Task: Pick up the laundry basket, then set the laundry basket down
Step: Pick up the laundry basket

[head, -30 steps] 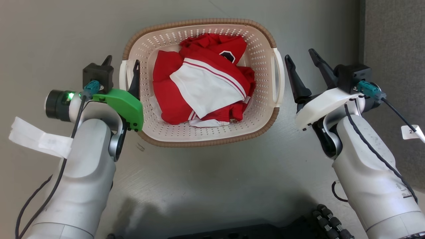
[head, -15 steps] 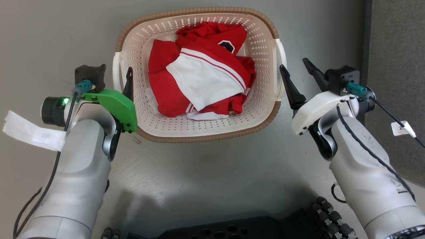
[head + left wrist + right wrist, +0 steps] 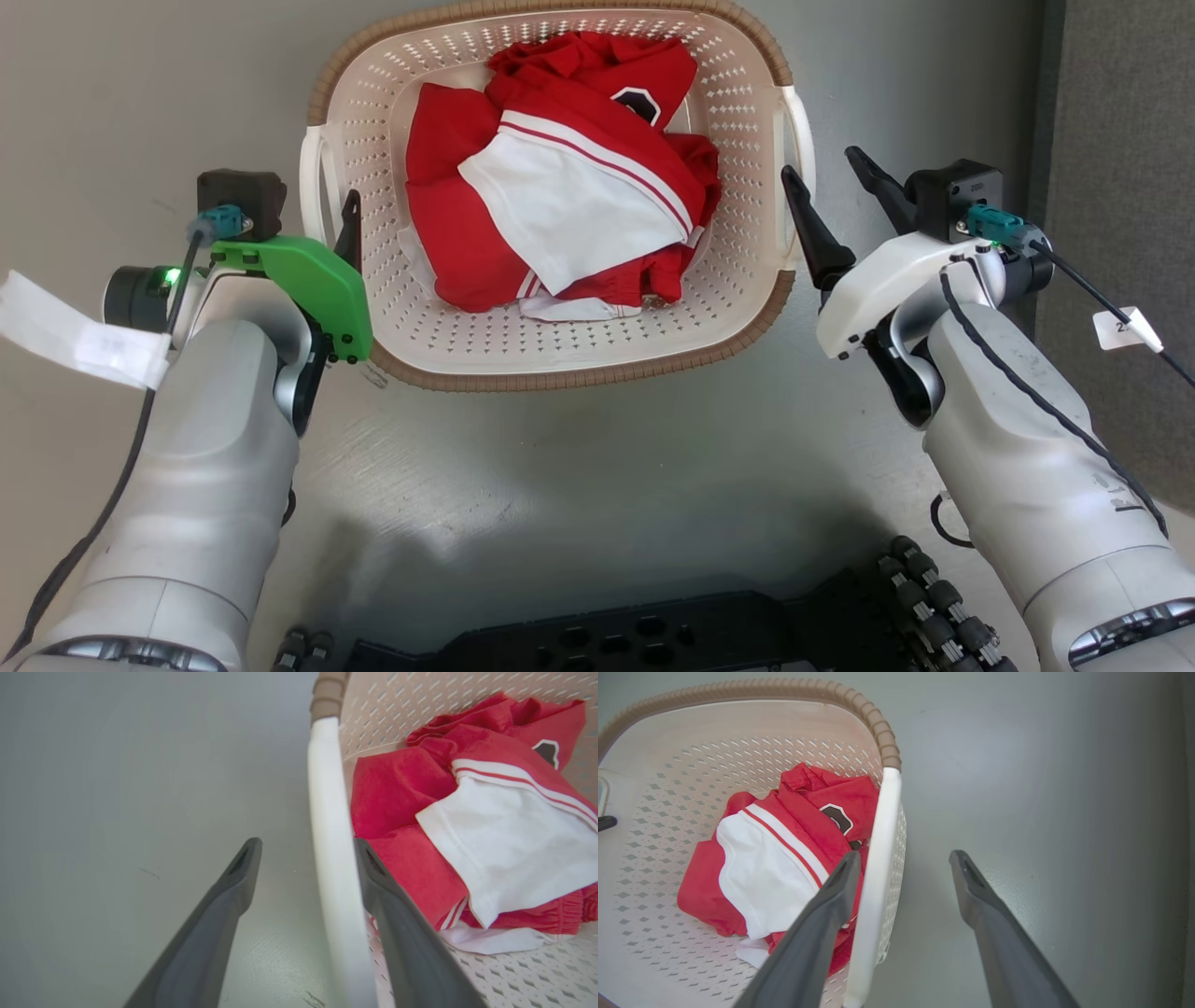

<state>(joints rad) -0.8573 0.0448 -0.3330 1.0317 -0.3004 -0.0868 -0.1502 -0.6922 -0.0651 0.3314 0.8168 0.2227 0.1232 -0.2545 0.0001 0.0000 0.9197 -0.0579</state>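
Left tool (image 3: 307,842) and right tool (image 3: 904,855) are spread open astride basket (image 3: 560,375) handles (image 3: 327,812) at 9 and 3 o'clock; best clamped together.

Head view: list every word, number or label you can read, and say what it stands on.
"2" on the white tag beside the right arm; anything after it is unreadable.
White tape beside the left arm: print too blurred to read.
Badge on the red shirt: no legible letters.
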